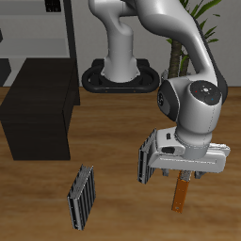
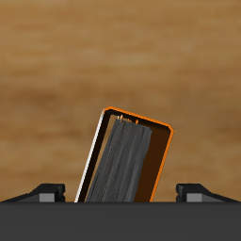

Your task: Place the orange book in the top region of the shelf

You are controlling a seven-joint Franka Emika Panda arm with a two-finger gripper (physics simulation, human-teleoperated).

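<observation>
The orange book [image 1: 181,195] stands upright on the wooden table near its front edge. My gripper [image 1: 184,175] hangs right above it, open, with the book's upper end between the fingers. In the wrist view the orange book [image 2: 126,158] shows end-on, tilted, with orange rims and a pale edge. It sits between the two fingertips [image 2: 45,193] of the gripper [image 2: 120,194], with a gap on each side. The shelf [image 1: 42,108], a large matte black box with a flat top, stands farther back, well away from the gripper.
One dark grey ribbed book [image 1: 146,160] stands close beside my gripper. Another [image 1: 83,198] stands nearer the front edge, in front of the shelf. A pale grey open-frame rack [image 1: 47,28] is behind the shelf. The robot base [image 1: 120,77] and a plant [image 1: 184,33] are at the back.
</observation>
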